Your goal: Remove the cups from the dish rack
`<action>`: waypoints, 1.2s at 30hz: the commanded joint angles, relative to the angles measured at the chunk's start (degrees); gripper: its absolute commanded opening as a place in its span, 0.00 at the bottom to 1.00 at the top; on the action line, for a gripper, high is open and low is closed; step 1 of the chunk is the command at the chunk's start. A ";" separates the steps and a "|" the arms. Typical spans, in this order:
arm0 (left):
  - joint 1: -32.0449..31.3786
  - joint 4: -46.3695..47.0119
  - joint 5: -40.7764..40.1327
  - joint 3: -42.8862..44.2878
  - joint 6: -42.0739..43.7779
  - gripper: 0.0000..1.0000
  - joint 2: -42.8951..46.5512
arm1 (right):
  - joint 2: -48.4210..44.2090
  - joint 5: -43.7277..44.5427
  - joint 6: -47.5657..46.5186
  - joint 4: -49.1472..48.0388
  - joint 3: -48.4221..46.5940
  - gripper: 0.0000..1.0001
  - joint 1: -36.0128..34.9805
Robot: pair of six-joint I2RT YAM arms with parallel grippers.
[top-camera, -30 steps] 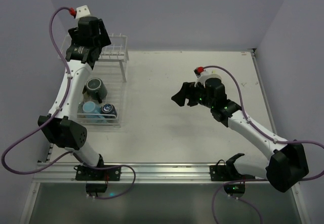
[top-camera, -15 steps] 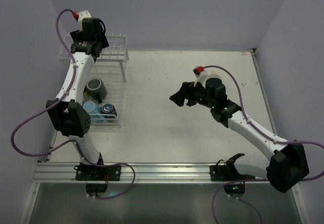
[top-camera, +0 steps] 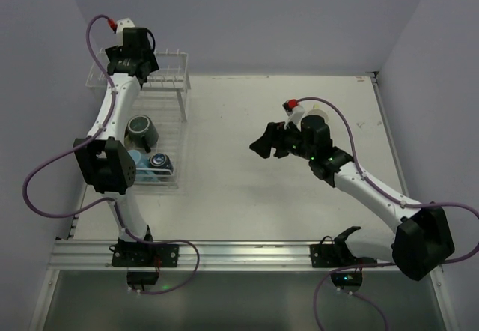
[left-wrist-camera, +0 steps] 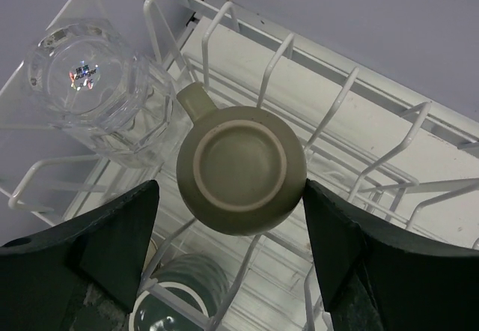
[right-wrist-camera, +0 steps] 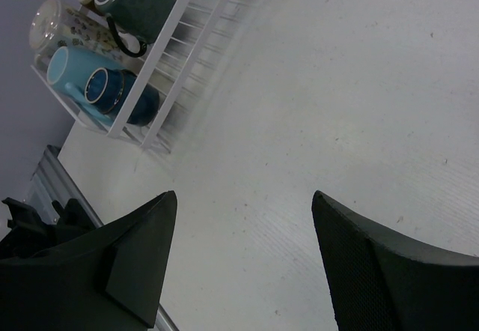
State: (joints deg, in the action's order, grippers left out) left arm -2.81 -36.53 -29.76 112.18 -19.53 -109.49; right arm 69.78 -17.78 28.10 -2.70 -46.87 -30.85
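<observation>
**A:** Left gripper (left-wrist-camera: 228,234) moved lower over rack (top-camera: 180,84). Right?
**B:** Right gripper (right-wrist-camera: 243,260) wide, over table (right-wrist-camera: 337,121).
**A:** Rack?
**B:** Tray (right-wrist-camera: 161,84), near end: blue cup (right-wrist-camera: 67,69), navy cup (right-wrist-camera: 123,95); then teal mug (right-wrist-camera: 138,5). Far shelf (left-wrist-camera: 329,114): upturned tan mug (left-wrist-camera: 241,168) between left's wide jaws, untouched; glass (left-wrist-camera: 90,76) beside.

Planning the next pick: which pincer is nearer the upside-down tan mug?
Left. The left pincer hangs open directly above the tan mug; the right pincer is far off, over the table's middle.
</observation>
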 commanded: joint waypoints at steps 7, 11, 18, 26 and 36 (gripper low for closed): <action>0.79 4.98 1.54 2.69 1.95 0.71 -1.16 | 1.15 -1.03 -0.15 -2.57 -0.33 0.75 -0.88; 0.79 5.42 1.54 2.43 2.48 0.60 -1.07 | 1.15 -0.94 -0.15 -2.49 -0.50 0.75 -1.05; 0.70 10.77 5.49 -3.54 2.04 0.35 4.80 | 0.71 -2.17 0.56 -3.01 -1.03 0.75 -1.32; 0.61 14.73 9.72 -8.90 1.34 0.22 11.93 | -0.08 -2.44 1.35 -3.10 -1.99 0.75 -1.93; 0.08 16.58 12.88 -13.65 -0.86 0.18 17.82 | -1.49 -2.69 3.45 -4.51 -4.01 0.75 -2.37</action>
State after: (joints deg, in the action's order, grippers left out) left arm -2.39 -24.56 -18.37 99.24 -18.83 -95.59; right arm 70.48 -19.25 30.06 -3.33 -47.35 -32.91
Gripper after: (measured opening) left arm 0.645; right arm 0.752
